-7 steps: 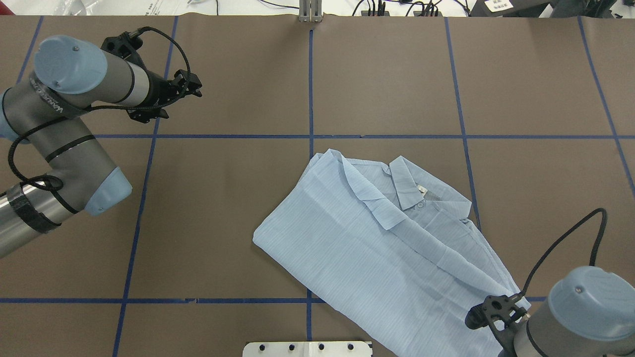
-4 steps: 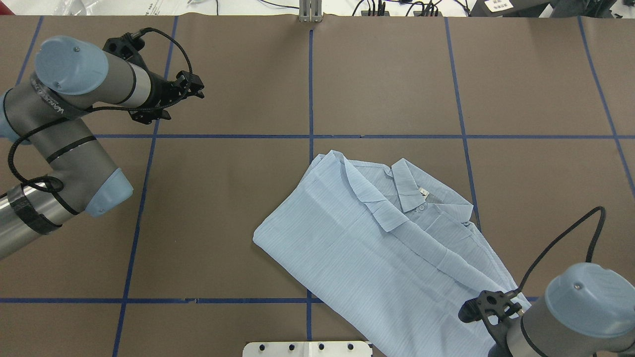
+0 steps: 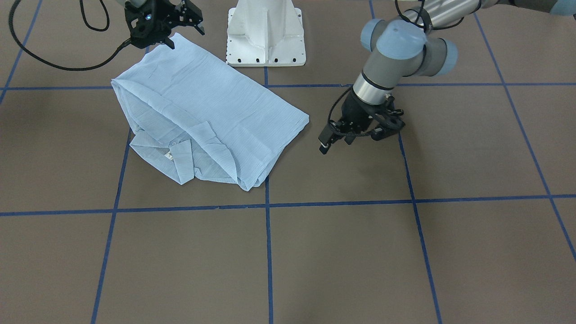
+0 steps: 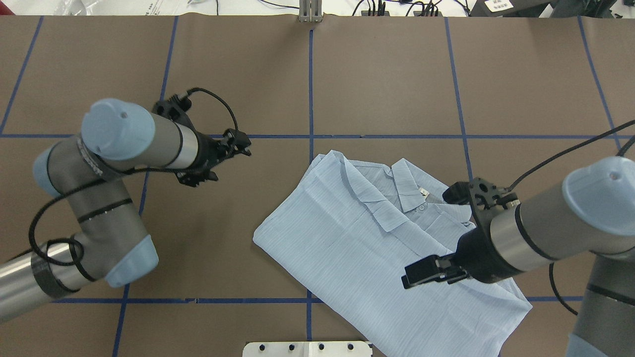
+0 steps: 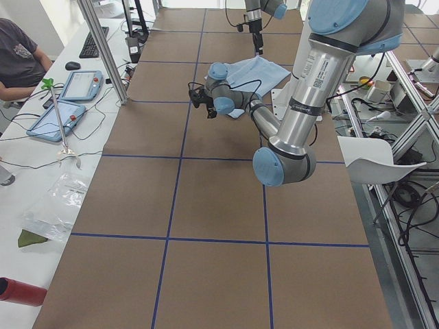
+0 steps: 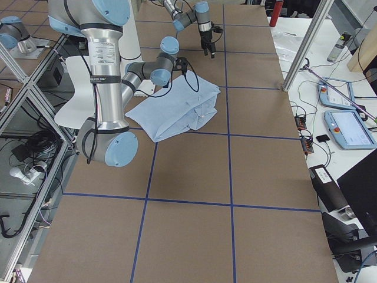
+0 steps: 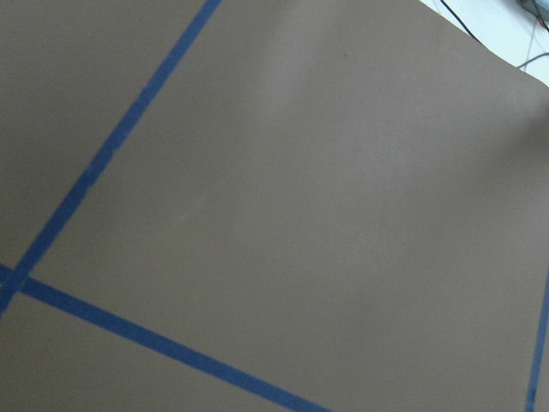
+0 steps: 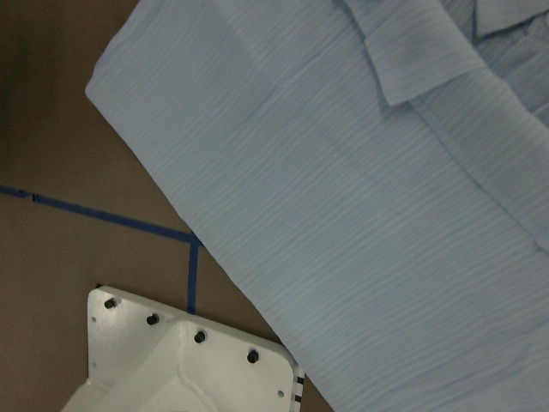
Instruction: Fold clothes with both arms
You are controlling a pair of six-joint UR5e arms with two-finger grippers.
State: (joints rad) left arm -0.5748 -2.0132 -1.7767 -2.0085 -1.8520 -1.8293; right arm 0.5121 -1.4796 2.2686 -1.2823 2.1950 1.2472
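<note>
Brown paper-covered table [image 4: 387, 74] w/ blue tape grid lines filled the overhead view. Two grey metal jointed arms w/ light-blue joint caps and black cables reached in over it: left arm [image 4: 124, 144] from the robot's left, right arm [image 4: 545, 228] from its right.

Thin light-blue long-sleeved button-up shirt [image 4: 347, 248] lay folded flat on the table, set diagonally. It was mostly on the robot's right of the centre tape line, just in front of the white pedestal base [image 3: 265, 31]. Its near end crossed the near cross-wise tape line and its collar end pointed away from the robot.

Left arm's black gripper [image 4: 244, 147] hung over bare table on the shirt's left, well apart from the cloth. Jaws looked apart w/ nothing between them, and the left wrist cam showed only brown paper and tape.

Right arm's black gripper [image 4: 409, 276] was over the shirt's near-right part, pointing toward the robot's left. In the front-facing view its jaws stood apart w/ no cloth in them. The right wrist cam looked down on the striped fabric, a tape line and the base's corner.

Collar [image 4: 404, 186] lay flat, w/ a small white neck label [image 4: 423, 191] inside it and a small white button [image 4: 421, 207] just below.
</note>
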